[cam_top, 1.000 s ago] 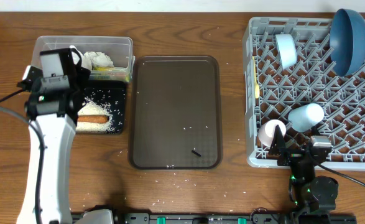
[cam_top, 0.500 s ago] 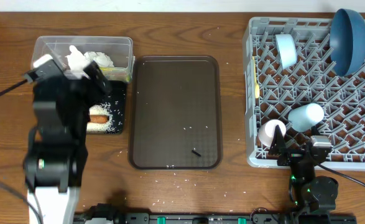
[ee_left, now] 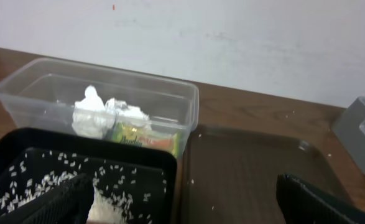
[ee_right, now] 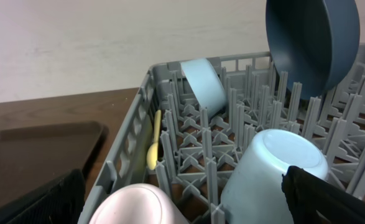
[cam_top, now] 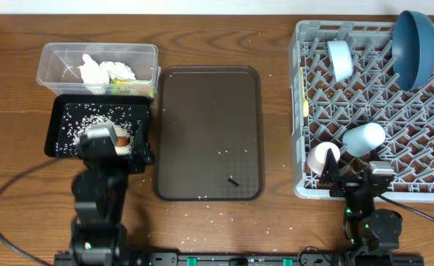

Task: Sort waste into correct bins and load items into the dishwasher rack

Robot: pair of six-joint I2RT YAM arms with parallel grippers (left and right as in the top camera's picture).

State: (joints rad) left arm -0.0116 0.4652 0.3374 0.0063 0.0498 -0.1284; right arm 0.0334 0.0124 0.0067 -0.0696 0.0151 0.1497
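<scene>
The clear tub (cam_top: 54, 55) holds the white tissue (cam_top: 95, 72) and the yellow-green wrapper (cam_top: 131, 87); both show in the left wrist view (ee_left: 92, 112), (ee_left: 142, 134). The black tray (cam_top: 61, 114) holds rice (cam_top: 83, 122) and the carrot piece (cam_top: 121, 139). My left gripper (cam_top: 117, 150) (ee_left: 182, 205) is open and empty above the tray. The grey rack (cam_top: 299, 111) holds the dark blue plate (cam_top: 415, 37), small pale bowl (cam_top: 340, 59), light blue cup (cam_top: 364, 138), pink cup (cam_top: 322, 157) and yellow spoon (cam_top: 304, 96). My right gripper (cam_top: 353, 179) (ee_right: 182, 205) is open and empty at the rack's front edge.
A large brown serving tray (cam_top: 209, 133) lies between the bins and the rack, with a few rice grains and a small dark scrap (cam_top: 234, 181). Loose grains dot the table in front of it (cam_top: 217, 218).
My left arm has pulled back from over the tub toward the front edge, uncovering the tub. The right arm has not moved.
</scene>
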